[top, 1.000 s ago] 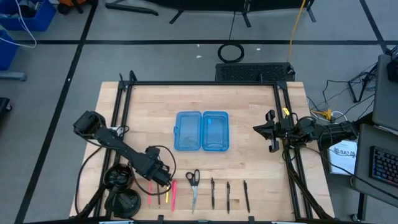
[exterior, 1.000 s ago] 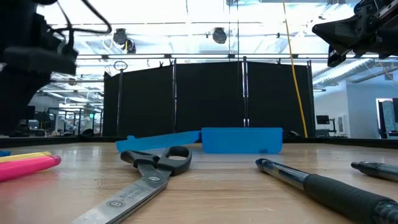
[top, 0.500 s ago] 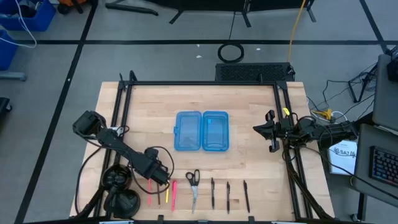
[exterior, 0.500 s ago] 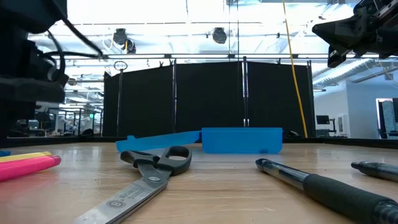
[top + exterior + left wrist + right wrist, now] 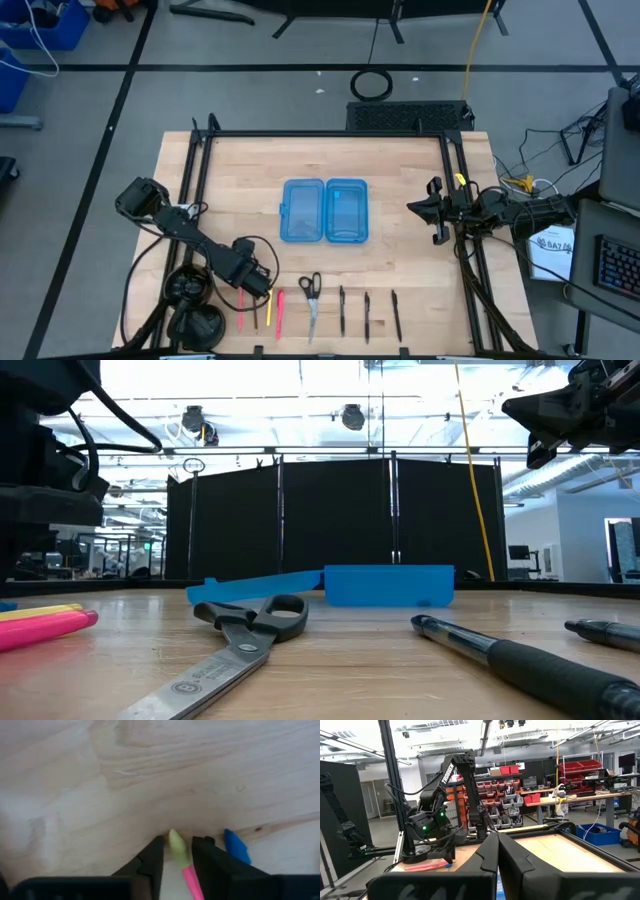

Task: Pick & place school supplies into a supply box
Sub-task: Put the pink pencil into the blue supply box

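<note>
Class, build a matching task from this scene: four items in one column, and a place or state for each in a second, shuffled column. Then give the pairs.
Items
1. supply box
2. scissors
3. left gripper
4. right gripper

States
A. raised at the table's right edge, shut
B. straddling a pink pen with a yellow tip
C. lying open mid-table
D. flat on the table's near edge, beside dark pens

Pairs: 1-C, 2-D, 3-B, 4-A

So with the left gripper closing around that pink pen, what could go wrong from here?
The left gripper straddles the pink pen near its yellow tip, not its middle, so it may tilt or slip when lifted. A blue-tipped pen lies just beside one finger and could get nudged. The right gripper waits at the table's right edge.
</note>
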Robot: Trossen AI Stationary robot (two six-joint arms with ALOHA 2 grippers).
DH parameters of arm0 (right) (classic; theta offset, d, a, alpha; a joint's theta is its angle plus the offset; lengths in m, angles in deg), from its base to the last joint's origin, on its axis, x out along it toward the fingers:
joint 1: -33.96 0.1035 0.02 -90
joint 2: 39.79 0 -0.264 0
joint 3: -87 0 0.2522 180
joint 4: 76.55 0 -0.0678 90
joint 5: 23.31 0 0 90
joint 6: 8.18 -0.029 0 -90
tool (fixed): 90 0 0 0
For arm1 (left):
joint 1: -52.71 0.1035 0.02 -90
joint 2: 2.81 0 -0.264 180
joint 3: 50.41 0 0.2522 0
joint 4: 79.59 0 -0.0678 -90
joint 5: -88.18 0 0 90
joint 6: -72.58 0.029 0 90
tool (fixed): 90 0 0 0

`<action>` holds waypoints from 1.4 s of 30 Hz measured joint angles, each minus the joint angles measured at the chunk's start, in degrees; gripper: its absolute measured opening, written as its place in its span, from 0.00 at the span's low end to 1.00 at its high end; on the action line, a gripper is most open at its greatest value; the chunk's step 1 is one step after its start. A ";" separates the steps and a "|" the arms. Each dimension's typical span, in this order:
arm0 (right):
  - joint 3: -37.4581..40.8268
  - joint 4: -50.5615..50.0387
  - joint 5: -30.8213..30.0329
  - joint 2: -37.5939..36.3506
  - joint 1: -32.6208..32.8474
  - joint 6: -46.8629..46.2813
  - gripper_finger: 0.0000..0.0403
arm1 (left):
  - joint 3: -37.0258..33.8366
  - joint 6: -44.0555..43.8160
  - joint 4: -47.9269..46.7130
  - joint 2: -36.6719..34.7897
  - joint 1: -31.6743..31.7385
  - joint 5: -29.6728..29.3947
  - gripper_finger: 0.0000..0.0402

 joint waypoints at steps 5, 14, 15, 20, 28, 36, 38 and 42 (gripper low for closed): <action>0.01 0.00 0.00 0.00 0.00 0.00 0.00 | -0.04 -0.04 0.33 0.03 0.52 -1.01 0.06; -0.01 0.00 0.00 0.00 0.02 0.00 0.00 | 0.00 -0.37 -1.11 0.11 0.81 -1.53 0.06; -0.01 0.00 0.00 0.00 0.00 -0.02 0.00 | 0.02 -0.39 -1.49 0.04 0.94 -1.69 0.05; 0.00 -0.02 0.00 0.00 0.01 -0.01 0.00 | -0.05 0.57 -2.99 -0.35 3.31 -2.83 0.04; 0.00 -0.02 0.00 0.00 0.00 -0.03 0.00 | 1.49 6.36 -9.66 -3.06 8.93 -6.35 0.02; -0.01 -0.07 0.00 0.17 0.02 -0.04 0.00 | 9.49 9.45 -16.75 -13.20 13.29 -13.43 0.02; -0.01 -0.02 0.00 0.17 0.02 -0.04 0.00 | 11.39 9.72 -16.13 -15.65 15.29 -14.94 0.03; -0.01 0.00 0.00 0.17 0.02 -0.02 0.00 | 14.20 18.05 -9.38 -17.55 20.88 -15.56 0.02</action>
